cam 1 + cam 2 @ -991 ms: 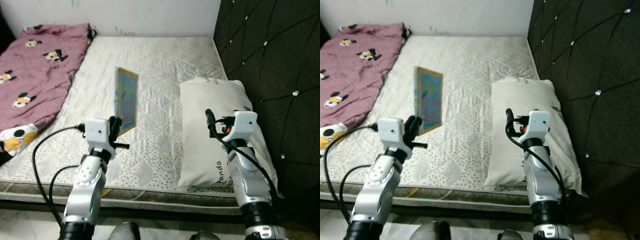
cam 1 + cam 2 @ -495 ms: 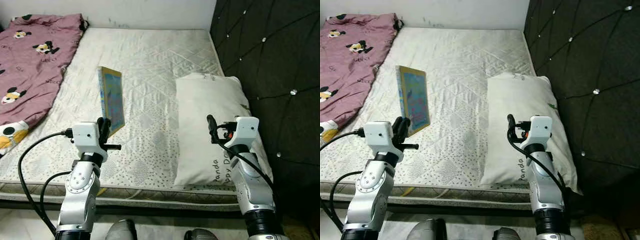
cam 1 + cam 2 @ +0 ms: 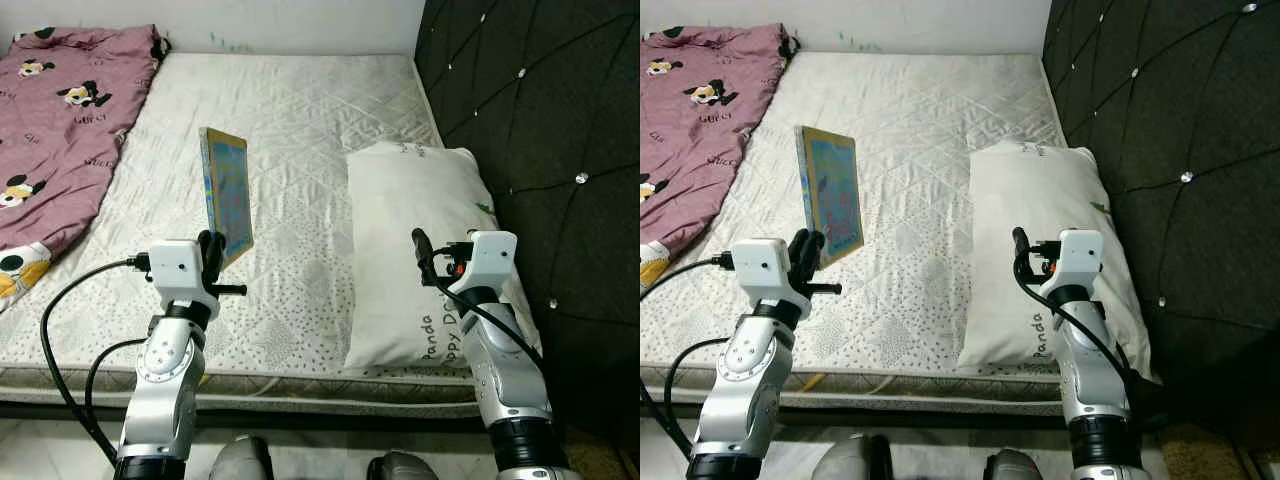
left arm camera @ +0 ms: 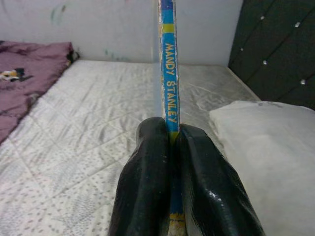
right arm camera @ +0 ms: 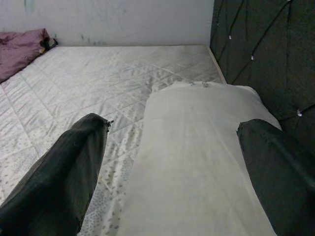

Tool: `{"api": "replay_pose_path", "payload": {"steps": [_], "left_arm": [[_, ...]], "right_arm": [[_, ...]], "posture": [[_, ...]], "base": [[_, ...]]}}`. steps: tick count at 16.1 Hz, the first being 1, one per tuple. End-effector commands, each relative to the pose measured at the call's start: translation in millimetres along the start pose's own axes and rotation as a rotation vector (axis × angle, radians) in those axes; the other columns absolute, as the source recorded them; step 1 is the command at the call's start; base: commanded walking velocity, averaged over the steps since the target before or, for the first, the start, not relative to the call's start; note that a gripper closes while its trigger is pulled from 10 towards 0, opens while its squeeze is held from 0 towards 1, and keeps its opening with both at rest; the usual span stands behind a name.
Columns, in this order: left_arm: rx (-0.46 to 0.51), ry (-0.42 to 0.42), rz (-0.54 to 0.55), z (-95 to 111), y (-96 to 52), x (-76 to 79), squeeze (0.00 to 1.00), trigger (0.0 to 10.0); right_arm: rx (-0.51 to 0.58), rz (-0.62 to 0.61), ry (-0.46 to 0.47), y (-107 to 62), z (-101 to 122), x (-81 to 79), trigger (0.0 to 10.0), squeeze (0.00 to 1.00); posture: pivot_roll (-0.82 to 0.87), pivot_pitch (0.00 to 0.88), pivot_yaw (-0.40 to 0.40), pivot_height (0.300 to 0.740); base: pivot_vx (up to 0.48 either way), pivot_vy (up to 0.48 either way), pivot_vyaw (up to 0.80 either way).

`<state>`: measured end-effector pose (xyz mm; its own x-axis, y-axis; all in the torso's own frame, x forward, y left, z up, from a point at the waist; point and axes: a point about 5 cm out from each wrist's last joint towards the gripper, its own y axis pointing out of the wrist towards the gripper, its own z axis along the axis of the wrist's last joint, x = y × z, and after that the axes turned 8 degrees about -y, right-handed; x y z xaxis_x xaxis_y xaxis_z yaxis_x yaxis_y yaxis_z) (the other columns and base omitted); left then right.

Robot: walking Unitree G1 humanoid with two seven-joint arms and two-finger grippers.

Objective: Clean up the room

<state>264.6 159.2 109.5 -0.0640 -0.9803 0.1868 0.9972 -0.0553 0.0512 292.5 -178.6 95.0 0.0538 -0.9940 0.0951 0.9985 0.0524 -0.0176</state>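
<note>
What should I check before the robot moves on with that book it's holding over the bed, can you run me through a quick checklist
1. Left gripper shut on the book: ok, both fingers clamp its spine edge.
2. Book lifted off the mattress: ok, it stands upright on edge above the quilting.
3. Grip depth: cannot tell, the fingers pinch only the book's lower end, so it may swing.
4. Right gripper free: ok, open and holding nothing, above the pillow.
5. Pillow in place: ok, lying flat beside the dark headboard.
6. Blanket tidy: not ok, it lies rumpled on the bed's left side.
</note>
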Motion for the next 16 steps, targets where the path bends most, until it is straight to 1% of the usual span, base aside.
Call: {"api": "replay_pose_path", "payload": {"steps": [1, 6, 7, 8, 16], "left_arm": [[0.035, 0.013, 0.009, 7.1, 2.1, -1.1, 0.00, 10.0], [0.035, 0.010, 0.019, 7.4, 3.3, -2.3, 0.00, 10.0], [0.036, 0.013, 0.022, 7.7, 3.3, -2.4, 0.00, 10.0], [0.038, 0.021, 0.035, 8.3, 4.4, -3.3, 0.00, 10.0], [0.041, -0.002, 0.040, 8.5, 4.7, -4.1, 0.00, 10.0]], "right_arm": [[0.004, 0.009, 0.002, 1.1, 3.2, -0.5, 10.0, 0.00], [0.001, 0.020, 0.008, 1.2, 3.8, -0.9, 10.0, 0.00], [-0.005, 0.022, 0.004, 1.0, 3.5, -1.0, 10.0, 0.00], [-0.006, 0.026, 0.007, 1.4, 3.4, -1.0, 10.0, 0.00], [-0.011, 0.043, 0.008, 2.0, 3.1, -2.2, 10.0, 0.00]], "posture": [[-0.01, 0.095, 0.022, 0.658], [-0.01, 0.110, 0.022, 0.604], [-0.01, 0.111, 0.021, 0.600], [-0.01, 0.114, 0.022, 0.600], [-0.01, 0.117, 0.019, 0.600]], "base": [[0.000, 0.000, 0.00], [0.000, 0.000, 0.00], [0.000, 0.000, 0.00], [0.000, 0.000, 0.00], [0.000, 0.000, 0.00]]}}
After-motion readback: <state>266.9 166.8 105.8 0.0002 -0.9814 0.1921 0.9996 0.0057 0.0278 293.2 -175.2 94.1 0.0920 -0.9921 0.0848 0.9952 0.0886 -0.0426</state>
